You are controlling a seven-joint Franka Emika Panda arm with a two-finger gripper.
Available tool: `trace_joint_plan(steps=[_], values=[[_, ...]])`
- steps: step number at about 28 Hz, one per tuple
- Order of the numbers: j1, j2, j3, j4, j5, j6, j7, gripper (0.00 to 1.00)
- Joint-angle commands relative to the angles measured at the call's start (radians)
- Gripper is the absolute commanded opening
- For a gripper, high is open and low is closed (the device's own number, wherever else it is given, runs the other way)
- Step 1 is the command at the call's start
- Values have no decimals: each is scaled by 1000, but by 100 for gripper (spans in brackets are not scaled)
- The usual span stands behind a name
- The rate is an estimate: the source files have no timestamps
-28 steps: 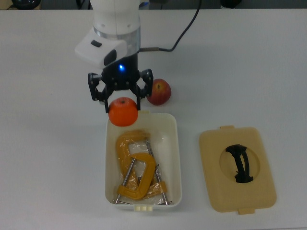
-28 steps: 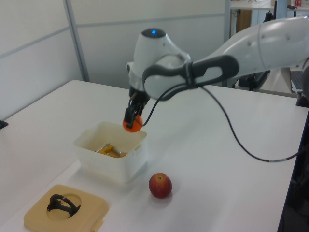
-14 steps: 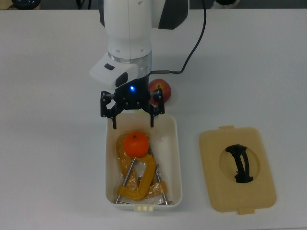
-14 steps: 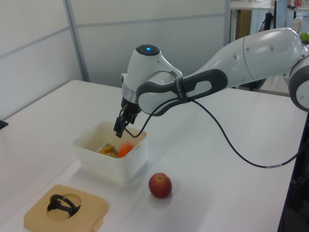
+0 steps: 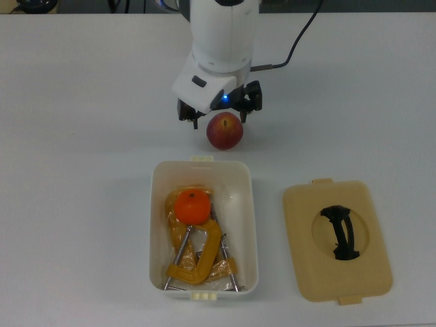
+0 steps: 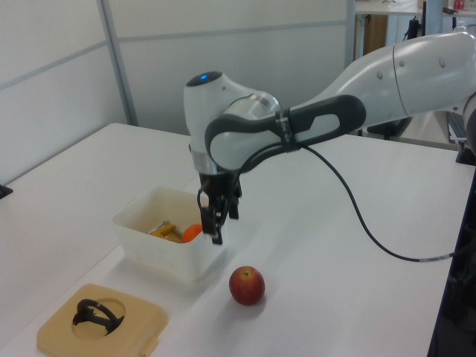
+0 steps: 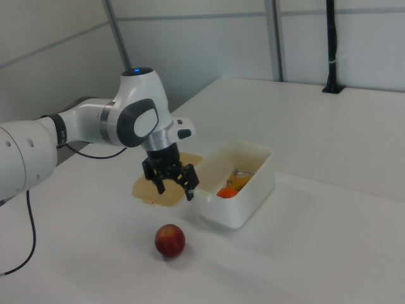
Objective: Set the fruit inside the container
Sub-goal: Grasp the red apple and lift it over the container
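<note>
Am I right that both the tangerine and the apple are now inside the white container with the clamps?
Not quite: only the tangerine lies in the white container with the clamps. The top view shows the apple on the table, outside it.

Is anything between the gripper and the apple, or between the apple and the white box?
Nothing visible. The open gripper hangs above the apple, nothing between them. Bare table separates the apple from the box. Inside, the tangerine and clamps take up much of the room; the top view's upper right is free.

arm (image 5: pixel 221 41): top view's upper edge cut it off | lid (image 7: pixel 155 190): gripper (image 7: pixel 172 182) hid part, behind container (image 7: pixel 237 183)
</note>
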Motion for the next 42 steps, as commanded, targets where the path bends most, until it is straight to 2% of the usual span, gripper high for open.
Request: trace_joint_plan(steps=[1, 11, 19, 20, 21, 23, 24, 26, 30, 34, 42], values=[[6, -15, 31, -111, -5, -3, -1, 100], [30, 34, 34, -185, -40, 59, 5, 100], [29, 66, 34, -191, -77, 75, 10, 100], [29, 69, 34, -191, -77, 75, 10, 96], [29, 69, 34, -193, -78, 73, 10, 81], [29, 67, 34, -194, -78, 70, 8, 60], [27, 63, 34, -191, -78, 66, 4, 43], [24, 52, 33, -190, -78, 60, -2, 33], [22, -11, 33, -177, -78, -32, -25, 31], [22, -61, 28, -115, -75, -150, -50, 31], [2, -69, 8, 4, -77, -144, -39, 31]])
